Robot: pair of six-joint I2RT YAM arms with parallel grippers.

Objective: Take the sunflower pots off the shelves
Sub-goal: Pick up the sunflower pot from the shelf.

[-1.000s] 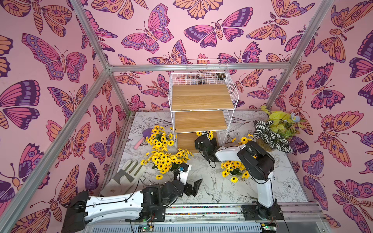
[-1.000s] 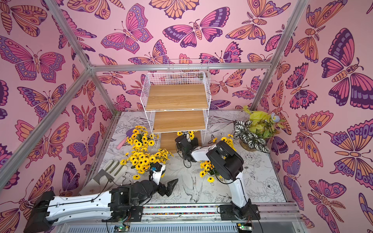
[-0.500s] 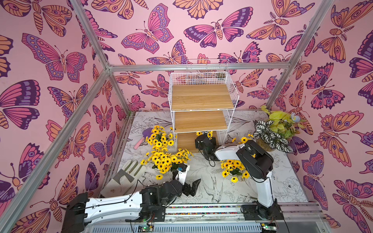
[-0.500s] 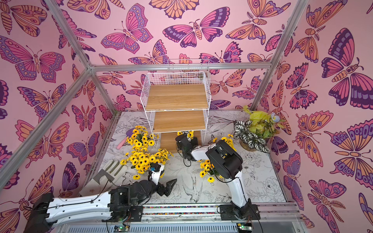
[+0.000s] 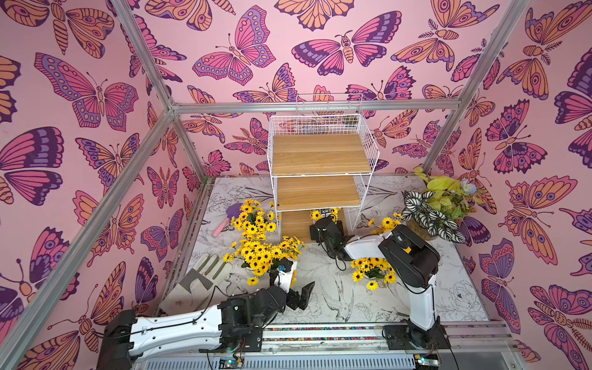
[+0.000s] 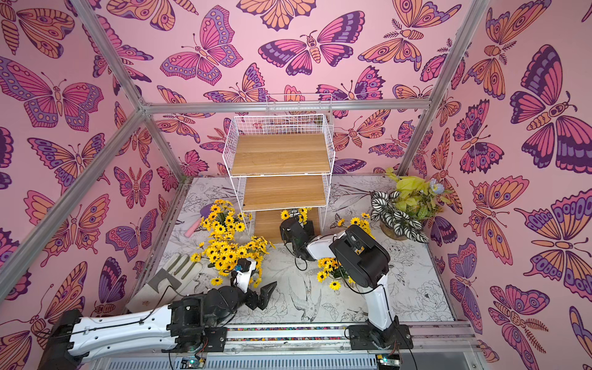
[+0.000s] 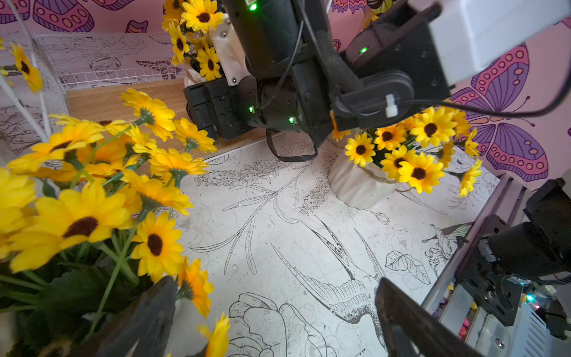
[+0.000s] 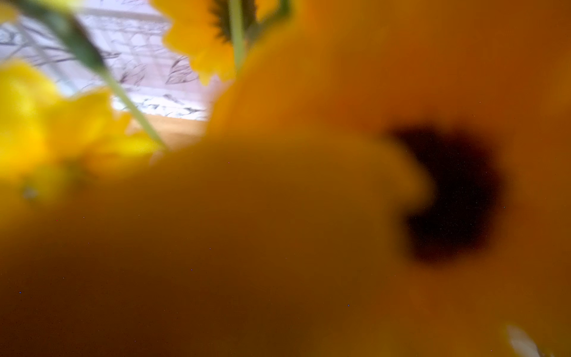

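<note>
Status: my left gripper is wide open with nothing between the fingers. It hangs low over the bird-print tabletop, close to the front rail. One finger sits right beside the front sunflower bunch, which stands on the table ahead of the shelves. Whether it touches the pot under those blooms, I can't tell.

My right gripper reaches into the bottom tier, up against the shelf sunflower pot. That's the only pot on the rack, and it stands on the lowest board. I can't tell if those jaws are closed on it: both top views hide the fingers, and the right wrist view is only blurred yellow petals against the lens.

Other pots on the table:
- left-side sunflower pot, just left of the rack
- near sunflower pot, upright beside my right forearm
- right-side sunflower pot, right of the rack, behind my right elbow

Striped-leaf plant stands in the far right corner. Glove and purple-and-pink hand tool lie along the left edge.
</note>
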